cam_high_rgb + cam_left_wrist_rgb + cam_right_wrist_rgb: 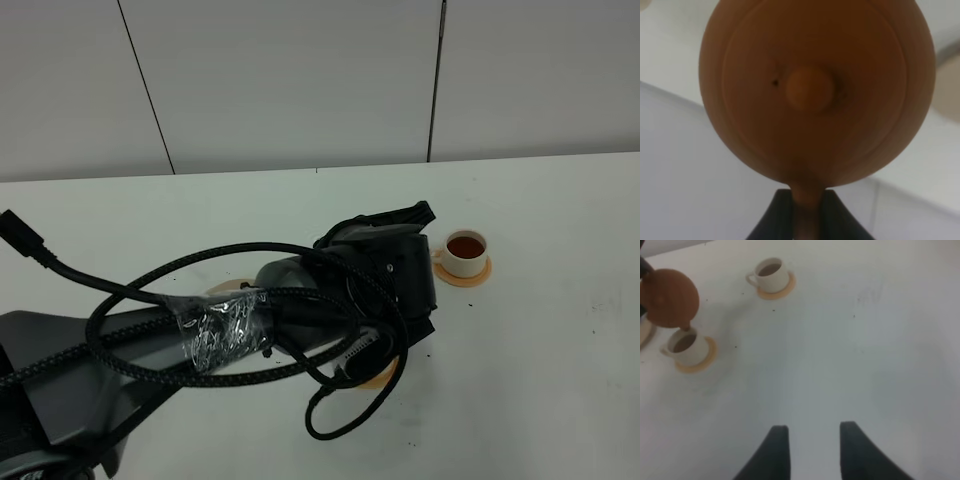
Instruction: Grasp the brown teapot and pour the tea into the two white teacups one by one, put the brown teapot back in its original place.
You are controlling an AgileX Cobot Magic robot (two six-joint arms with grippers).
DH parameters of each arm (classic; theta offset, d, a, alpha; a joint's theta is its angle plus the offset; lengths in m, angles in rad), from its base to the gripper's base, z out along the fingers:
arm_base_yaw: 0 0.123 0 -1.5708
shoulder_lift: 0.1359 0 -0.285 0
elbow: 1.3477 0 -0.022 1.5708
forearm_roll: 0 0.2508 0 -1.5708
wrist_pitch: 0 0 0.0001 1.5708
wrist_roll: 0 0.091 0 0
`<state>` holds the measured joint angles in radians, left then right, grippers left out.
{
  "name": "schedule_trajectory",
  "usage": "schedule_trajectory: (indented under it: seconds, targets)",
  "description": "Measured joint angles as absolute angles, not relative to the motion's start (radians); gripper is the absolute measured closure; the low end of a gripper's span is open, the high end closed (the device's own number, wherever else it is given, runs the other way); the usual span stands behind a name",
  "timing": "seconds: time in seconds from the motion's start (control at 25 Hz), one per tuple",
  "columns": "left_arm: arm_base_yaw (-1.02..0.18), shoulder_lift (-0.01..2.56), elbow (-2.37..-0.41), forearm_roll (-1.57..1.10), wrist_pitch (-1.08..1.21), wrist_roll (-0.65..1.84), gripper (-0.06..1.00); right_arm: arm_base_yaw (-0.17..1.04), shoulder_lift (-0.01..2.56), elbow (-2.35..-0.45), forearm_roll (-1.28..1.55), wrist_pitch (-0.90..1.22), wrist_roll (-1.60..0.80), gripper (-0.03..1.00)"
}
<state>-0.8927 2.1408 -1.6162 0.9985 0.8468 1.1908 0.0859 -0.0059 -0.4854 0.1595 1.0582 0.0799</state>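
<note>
Left claw (807, 212) is closed on the handle of the teapot (815, 90), its two dark fingers (772, 220) pinching the clay loop from either side; gripping at the handle leaves the spout free and lets the wrist roll tip the pot. In the left wrist view the lid and knob face the lens, which fits a pot carried tilted. The right wrist view shows the teapot (670, 297) hanging over the near cup (686, 346), spout down just above the rim, so the pour falls inside it; this cup already holds dark tea. It stands on an orange coaster (710, 354). In the high view the left arm hides pot and near cup. The far cup (465, 252), on its own coaster (482, 272) to the right, is filled with dark tea, suggesting the second pour is in hand. A pale edge of the saucer (644, 332) shows beside the pot, left vacant for its return. Right claw (812, 450) hovers open and empty over bare table (865, 365), well clear of the pouring.
</note>
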Motion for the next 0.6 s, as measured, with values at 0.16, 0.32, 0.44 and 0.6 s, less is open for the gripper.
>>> schedule_trajectory:
  seconds: [0.16, 0.32, 0.44, 0.6]
  targets:
    - [-0.862, 2.130, -1.618, 0.919, 0.844, 1.173, 0.77, 0.086, -0.006, -0.485, 0.160, 1.058, 0.080, 0.73]
    - [-0.826, 2.107, -1.619, 0.851, 0.840, 1.171, 0.77, 0.086, -0.006, -0.485, 0.160, 1.058, 0.080, 0.73]
    - [-0.797, 2.089, -1.619, 0.808, 0.834, 1.170, 0.77, 0.086, -0.006, -0.485, 0.160, 1.058, 0.080, 0.73]
    - [-0.752, 2.065, -1.622, 0.712, 0.815, 1.169, 0.77, 0.086, -0.006, -0.485, 0.160, 1.058, 0.080, 0.73]
